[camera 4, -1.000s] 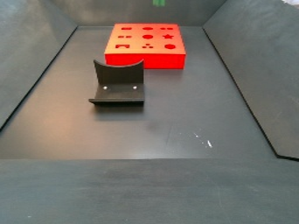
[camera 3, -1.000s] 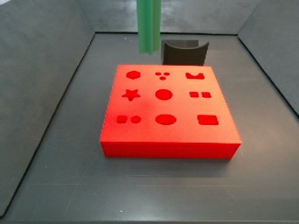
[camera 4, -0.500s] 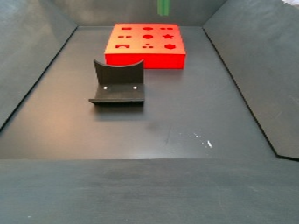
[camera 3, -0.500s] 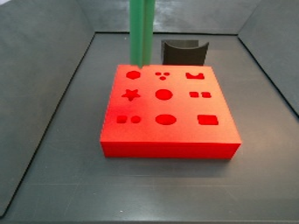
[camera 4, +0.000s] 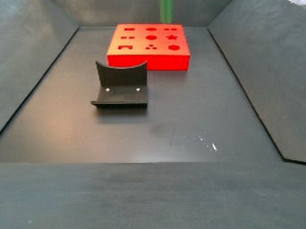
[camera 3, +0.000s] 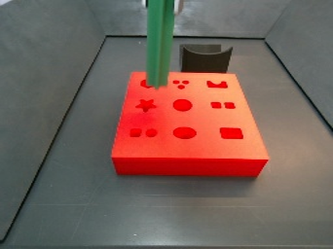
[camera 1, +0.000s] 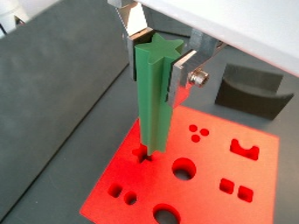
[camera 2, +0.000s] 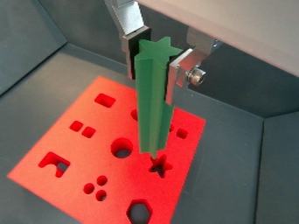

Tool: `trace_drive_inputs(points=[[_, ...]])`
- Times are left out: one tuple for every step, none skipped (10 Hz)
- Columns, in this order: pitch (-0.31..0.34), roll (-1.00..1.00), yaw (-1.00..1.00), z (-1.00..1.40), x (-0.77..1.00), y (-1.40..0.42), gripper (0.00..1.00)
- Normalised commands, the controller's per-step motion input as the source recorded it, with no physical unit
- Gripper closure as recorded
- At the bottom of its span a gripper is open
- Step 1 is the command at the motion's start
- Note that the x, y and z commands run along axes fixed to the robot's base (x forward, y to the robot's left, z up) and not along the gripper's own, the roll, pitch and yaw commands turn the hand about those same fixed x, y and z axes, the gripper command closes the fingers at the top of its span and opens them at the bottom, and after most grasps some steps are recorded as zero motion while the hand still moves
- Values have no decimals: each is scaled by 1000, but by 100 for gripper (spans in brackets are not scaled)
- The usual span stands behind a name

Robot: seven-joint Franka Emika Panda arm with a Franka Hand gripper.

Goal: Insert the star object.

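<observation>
My gripper (camera 1: 158, 57) is shut on the upper end of the star object (camera 1: 155, 96), a long bright green rod with ridged sides, and holds it upright; both also show in a wrist view (camera 2: 156, 61) (camera 2: 155, 96). The rod hangs over the red block (camera 3: 196, 146) in a side view (camera 3: 159, 44). Its lower end is close above the star-shaped hole (camera 2: 160, 164), which also shows in a side view (camera 3: 147, 105). Whether the tip touches the block I cannot tell. In a side view only a bit of the rod (camera 4: 167, 9) shows at the frame's edge.
The red block (camera 4: 149, 61) has several other holes of different shapes. The dark fixture (camera 3: 204, 56) stands on the floor beside the block, apart from it (camera 4: 121, 85). Grey walls enclose the dark floor (camera 4: 180, 134).
The gripper has lowered the green rod toward the star hole.
</observation>
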Motion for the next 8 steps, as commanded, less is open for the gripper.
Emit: trace_drive_inputs(points=[[-31,91,-43,-74,-291,-37,100],[-34,109,-91,-160,-409,-66,100],[-87,197,-49,-146,-403,-49,100],[-113,216,-29,-49,-243,-71,100],[-154,103,0,-169,9,-46,100],[-256,0,0,-286,183,0,100],[-289,0,0,-329,80,31,100],[-426,0,0,-149,-337,0,100]])
